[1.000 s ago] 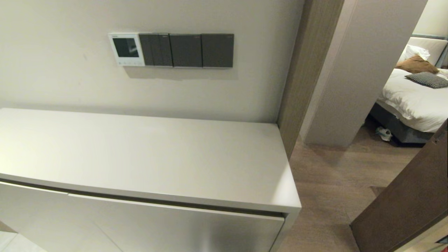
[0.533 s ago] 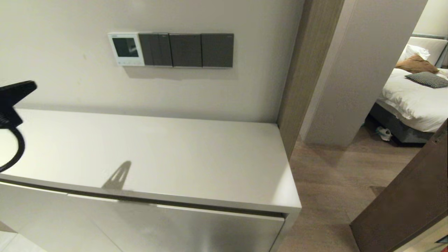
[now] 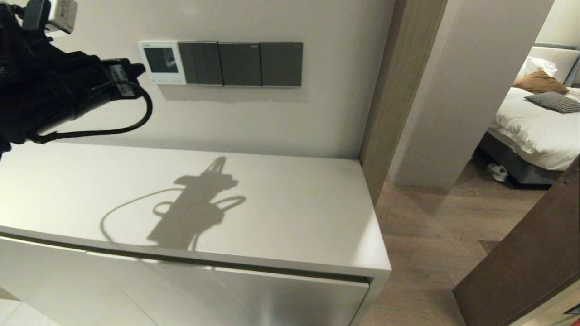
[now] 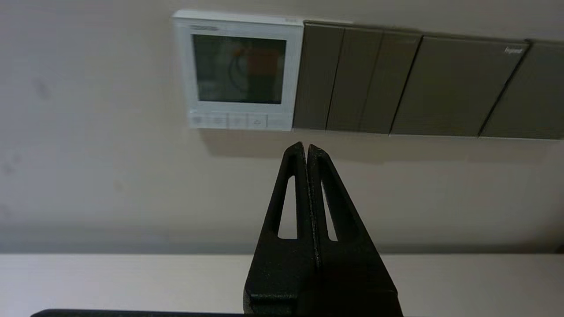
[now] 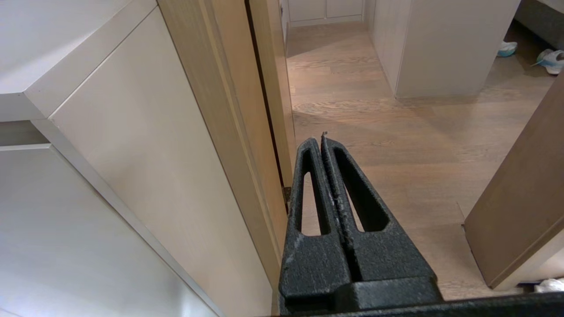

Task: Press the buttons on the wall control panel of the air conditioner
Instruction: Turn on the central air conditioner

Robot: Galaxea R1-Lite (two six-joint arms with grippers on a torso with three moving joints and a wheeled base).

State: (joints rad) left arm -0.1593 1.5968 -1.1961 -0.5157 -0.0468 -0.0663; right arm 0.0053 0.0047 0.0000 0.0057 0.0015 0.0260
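The white control panel (image 3: 161, 62) with a dark screen hangs on the wall, left of three dark grey switch plates. Its row of small buttons (image 3: 164, 81) runs along its lower edge. In the left wrist view the panel (image 4: 239, 70) and its buttons (image 4: 240, 120) show ahead. My left gripper (image 3: 139, 69) is raised at the panel's left edge in the head view, shut and empty. In the left wrist view its tips (image 4: 306, 147) sit just below the button strip, short of the wall. My right gripper (image 5: 323, 138) is shut and empty, low beside the cabinet, out of the head view.
Three dark grey switch plates (image 3: 240, 64) adjoin the panel. A white cabinet top (image 3: 272, 217) lies below the wall. A wooden door frame (image 3: 394, 90) and an open brown door (image 3: 530, 267) stand to the right, with a bed (image 3: 539, 122) beyond.
My left arm has risen from the left edge of the head view up to the control panel. Its shadow has spread over the cabinet top.
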